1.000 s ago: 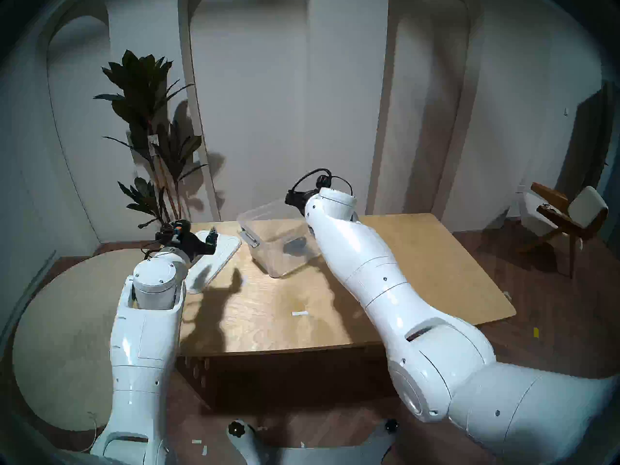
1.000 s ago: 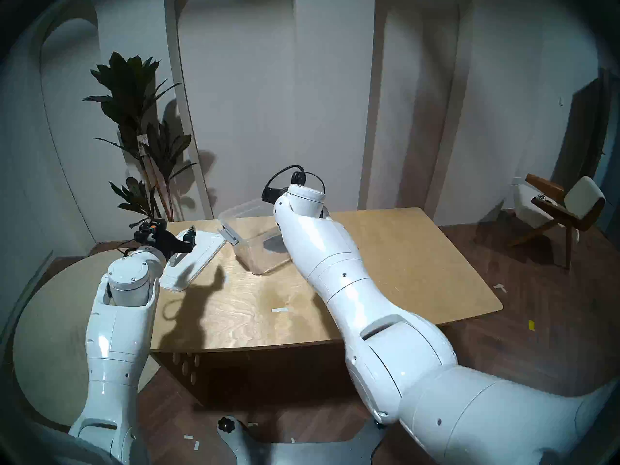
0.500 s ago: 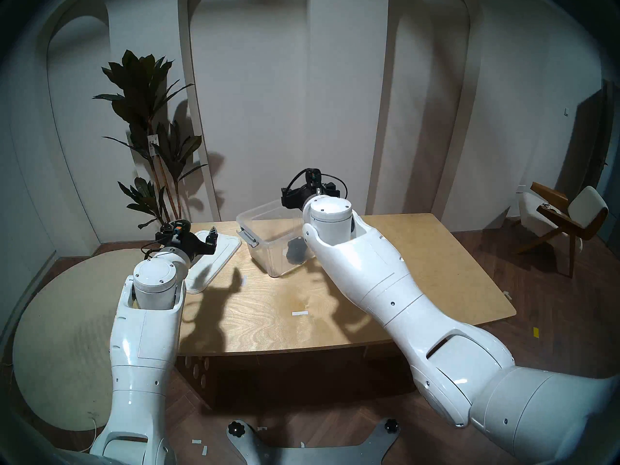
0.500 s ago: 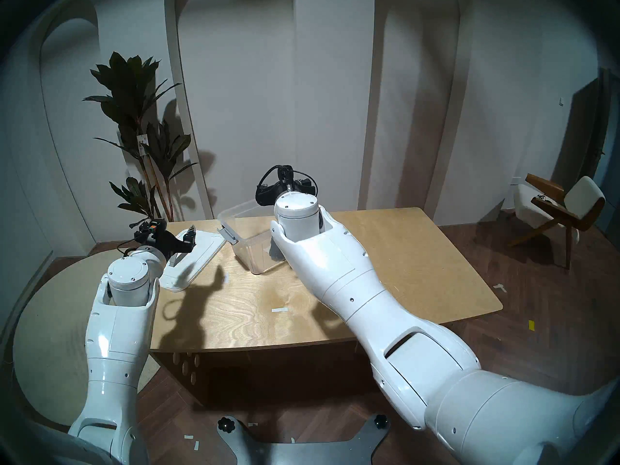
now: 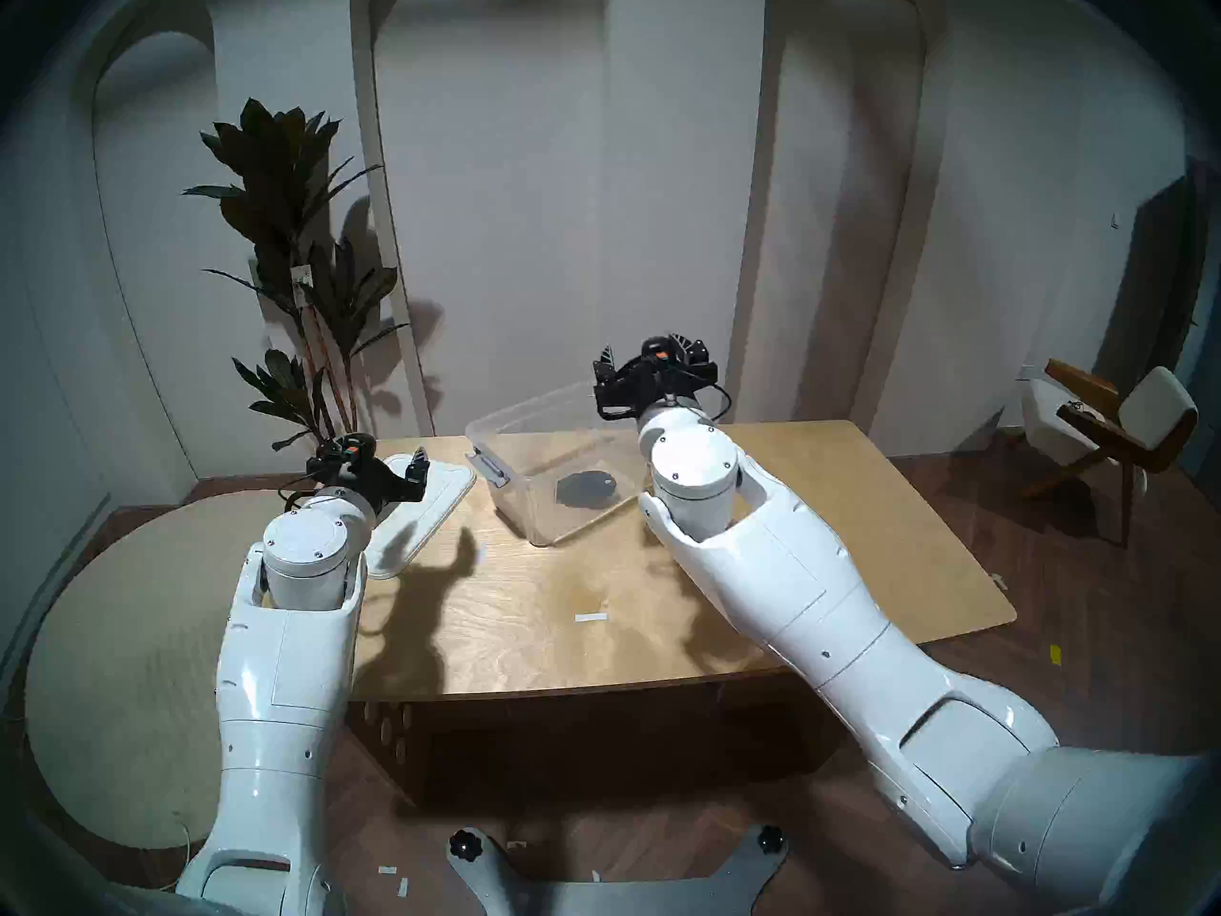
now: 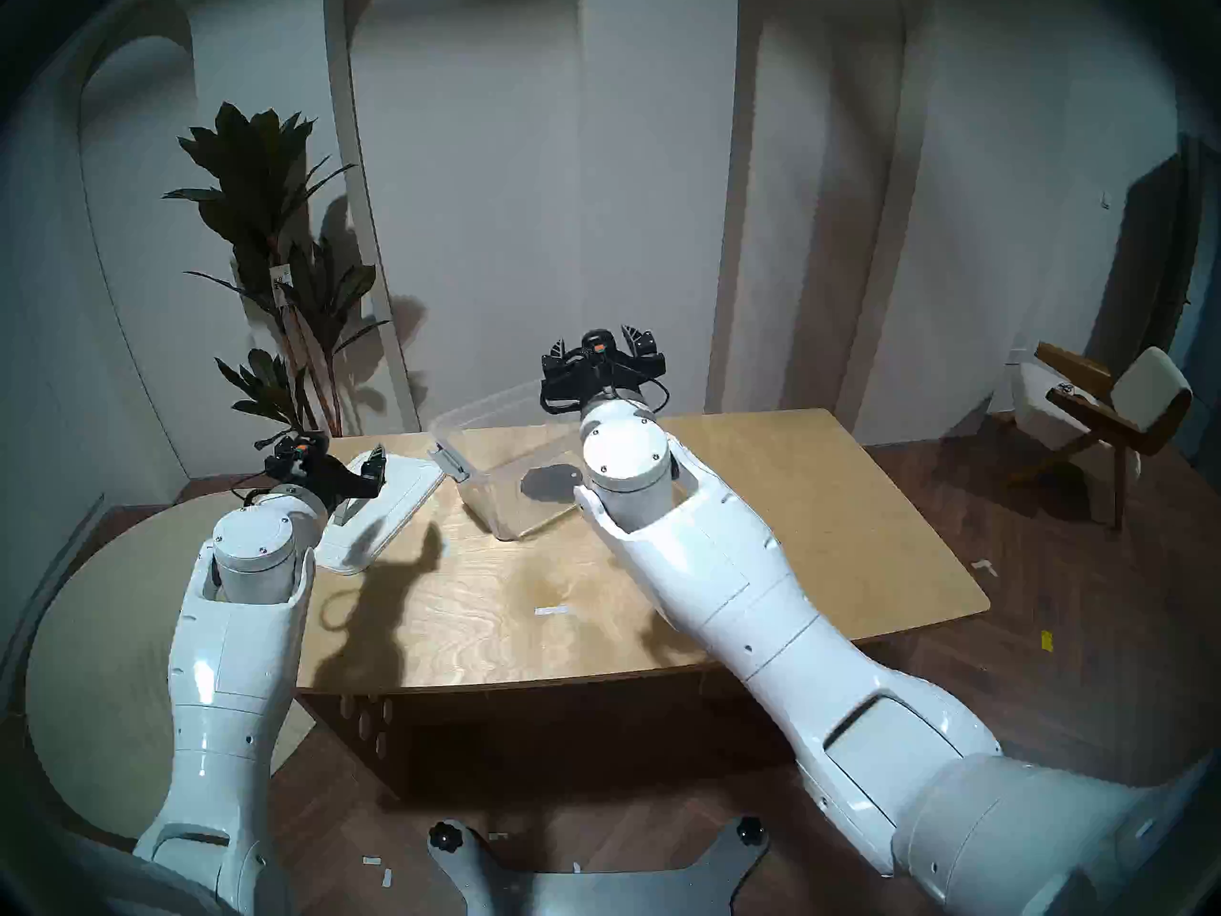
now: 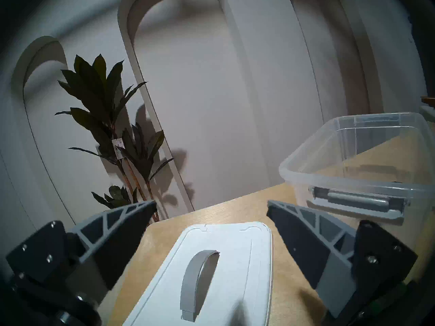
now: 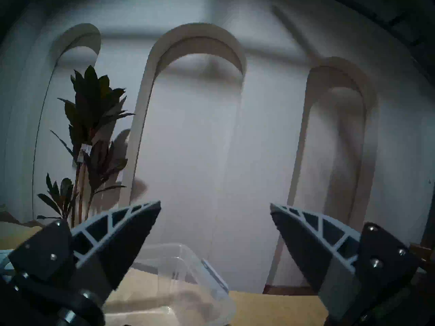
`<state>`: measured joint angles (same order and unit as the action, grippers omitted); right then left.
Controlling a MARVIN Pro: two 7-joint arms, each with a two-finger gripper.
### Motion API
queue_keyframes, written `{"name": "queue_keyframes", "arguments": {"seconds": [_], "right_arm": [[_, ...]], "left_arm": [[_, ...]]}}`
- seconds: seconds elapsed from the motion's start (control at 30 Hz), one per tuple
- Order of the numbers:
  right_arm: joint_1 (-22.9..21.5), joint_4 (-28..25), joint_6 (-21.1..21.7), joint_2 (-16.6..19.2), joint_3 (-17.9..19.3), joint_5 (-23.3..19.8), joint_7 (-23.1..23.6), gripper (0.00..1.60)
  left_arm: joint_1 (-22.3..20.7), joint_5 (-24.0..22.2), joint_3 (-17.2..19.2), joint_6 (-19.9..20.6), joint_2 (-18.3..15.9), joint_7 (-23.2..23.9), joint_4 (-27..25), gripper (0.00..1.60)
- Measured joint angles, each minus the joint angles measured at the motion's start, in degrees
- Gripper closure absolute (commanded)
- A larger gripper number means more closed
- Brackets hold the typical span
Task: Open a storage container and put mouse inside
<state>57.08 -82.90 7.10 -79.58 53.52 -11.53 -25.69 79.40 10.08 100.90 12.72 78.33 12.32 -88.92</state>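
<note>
The wooden table [image 5: 528,624] carries the clear rectangular plastic storage container [image 5: 528,432] at about 12 o'clock of its top, lid off. The container's flat white lid with a grey arched handle [image 7: 226,271] lies flat at roughly 10 o'clock of the table, just beside the bin, w/ the left gripper [image 5: 415,477] poised over it, fingers [image 7: 124,233] spread wide & holding nothing.

What changed: half a sec ago the right arm's wrist was bent down over the bin, and the bin floor showed only a dark patch part-hidden by the arm. Now the right gripper [image 5: 651,353] has swung up & back to the bin's 2 o'clock corner, pointing at the wall, its fingers [image 8: 122,236] wide apart and empty. The small black rounded computer mouse [image 5: 585,487] sits in plain view on the container floor, toward the bin's 3 o'clock side, clear of both grippers.

Judgement: release is done, arm is retreating; the open-and-insert job looks essentially complete, nothing left but pulling arms clear.

Writing: a small white tag hangs on the stem of the dark-leaved potted plant [image 7: 101,111] behind the table at 11 o'clock; it has marks but they're too small to read. No brand visible on bin, lid or mouse.
</note>
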Motion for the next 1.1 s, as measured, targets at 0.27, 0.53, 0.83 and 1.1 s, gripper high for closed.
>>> {"name": "queue_keyframes", "arguments": {"seconds": [0.27,0.53,0.83,1.1], "right_arm": [[4.6,-5.6,-5.7,4.3,1.8,0.5,-0.8,0.0],[9.0,-11.5,-11.0,8.5,3.8,0.1,-0.2,0.0],[15.4,-18.1,-14.8,13.4,6.0,-5.5,2.9,0.0],[21.2,-23.9,-16.0,17.6,8.9,-14.2,7.3,0.0]], "left_arm": [[0.0,-0.1,-0.1,0.0,-0.1,-0.2,0.2,0.0],[0.0,-0.2,-0.2,0.0,-0.2,-0.3,0.3,0.0],[0.0,-0.4,-0.3,0.0,-0.3,-0.5,0.4,0.0],[0.0,-0.5,-0.4,0.0,-0.4,-0.5,0.3,0.0]]}}
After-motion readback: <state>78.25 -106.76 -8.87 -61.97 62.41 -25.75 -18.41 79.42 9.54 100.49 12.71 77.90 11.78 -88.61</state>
